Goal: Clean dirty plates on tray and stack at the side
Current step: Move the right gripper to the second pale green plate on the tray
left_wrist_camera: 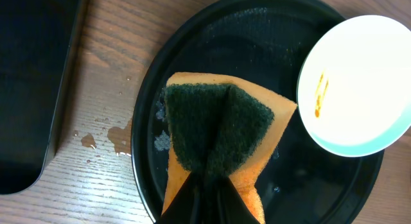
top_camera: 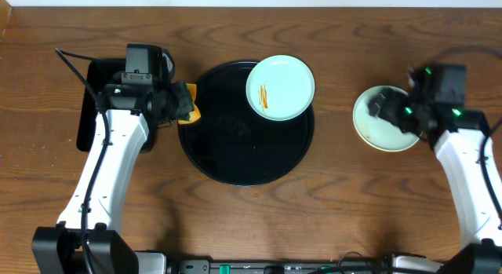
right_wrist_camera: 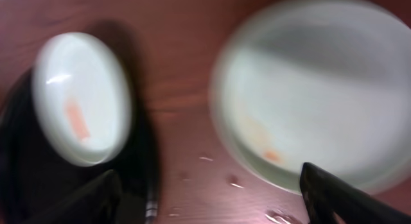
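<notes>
The round black tray [top_camera: 235, 148] lies mid-table. A pale mint plate [top_camera: 280, 87] with an orange streak rests on its far right rim; it also shows in the left wrist view [left_wrist_camera: 359, 83] and, blurred, in the right wrist view [right_wrist_camera: 80, 99]. My left gripper [top_camera: 182, 104] is shut on an orange sponge with a green scouring pad [left_wrist_camera: 218, 128] over the tray's left edge [left_wrist_camera: 144, 166]. To the right of the tray, a mint plate sits on a yellowish one [top_camera: 369, 125]; a faint orange mark shows on it [right_wrist_camera: 314, 89]. My right gripper [right_wrist_camera: 212, 198] is open and empty above its left side.
A rectangular black tray [top_camera: 88, 109] lies at the far left, behind my left arm. Water drops [left_wrist_camera: 115, 137] mark the wood between it and the round tray. More drops lie on the wood by the right plates [right_wrist_camera: 282, 216].
</notes>
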`<state>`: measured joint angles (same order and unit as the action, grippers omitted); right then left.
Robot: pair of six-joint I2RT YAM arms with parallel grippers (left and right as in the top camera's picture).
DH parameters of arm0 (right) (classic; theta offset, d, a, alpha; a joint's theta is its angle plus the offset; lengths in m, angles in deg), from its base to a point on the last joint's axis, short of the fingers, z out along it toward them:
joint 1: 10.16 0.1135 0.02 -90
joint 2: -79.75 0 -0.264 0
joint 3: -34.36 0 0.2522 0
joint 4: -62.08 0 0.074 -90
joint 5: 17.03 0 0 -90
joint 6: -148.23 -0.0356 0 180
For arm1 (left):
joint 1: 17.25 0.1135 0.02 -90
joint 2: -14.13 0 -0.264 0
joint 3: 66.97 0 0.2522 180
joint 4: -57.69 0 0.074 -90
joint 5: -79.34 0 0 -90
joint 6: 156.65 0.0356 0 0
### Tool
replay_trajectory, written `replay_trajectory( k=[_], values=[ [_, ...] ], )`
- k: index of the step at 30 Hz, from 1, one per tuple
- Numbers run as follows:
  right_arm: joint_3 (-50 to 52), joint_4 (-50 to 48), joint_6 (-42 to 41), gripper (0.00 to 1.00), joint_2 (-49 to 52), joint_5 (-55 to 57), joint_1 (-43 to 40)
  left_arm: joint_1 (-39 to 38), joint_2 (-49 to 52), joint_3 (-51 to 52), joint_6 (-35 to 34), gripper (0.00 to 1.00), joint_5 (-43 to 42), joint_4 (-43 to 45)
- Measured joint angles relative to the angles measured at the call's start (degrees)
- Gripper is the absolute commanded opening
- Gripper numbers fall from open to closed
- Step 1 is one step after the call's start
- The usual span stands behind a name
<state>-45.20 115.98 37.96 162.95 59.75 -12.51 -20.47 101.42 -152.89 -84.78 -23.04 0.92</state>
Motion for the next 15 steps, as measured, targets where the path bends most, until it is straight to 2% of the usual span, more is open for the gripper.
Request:
replay_trajectory(
  k=[3, 11, 12, 13, 15],
  values=[
    [-7.1, 1.7, 0.3, 0.99, 3.2, 0.7, 7.1, 0.0, 0.0, 0.0, 0.0, 0.07, 0.0, 0.0],
    [-26.1, 4.9, 0.6, 0.99, 25.2, 1.8, 20.2, 0.0, 0.0, 0.0, 0.0, 0.07, 0.0, 0.0],
    [-27.3, 4.6, 0.6, 0.95, 27.2, 1.9, 20.9, 0.0, 0.0, 0.0, 0.0, 0.07, 0.0, 0.0],
    [-28.4, 3.9, 1.0, 0.84, 29.5, 1.9, 22.0, 0.0, 0.0, 0.0, 0.0, 0.07, 0.0, 0.0],
    [-29.8, 1.8, 1.9, 0.37, 33.2, 1.9, 23.8, 0.0, 0.0, 0.0, 0.0, 0.07, 0.0, 0.0]
  ],
)
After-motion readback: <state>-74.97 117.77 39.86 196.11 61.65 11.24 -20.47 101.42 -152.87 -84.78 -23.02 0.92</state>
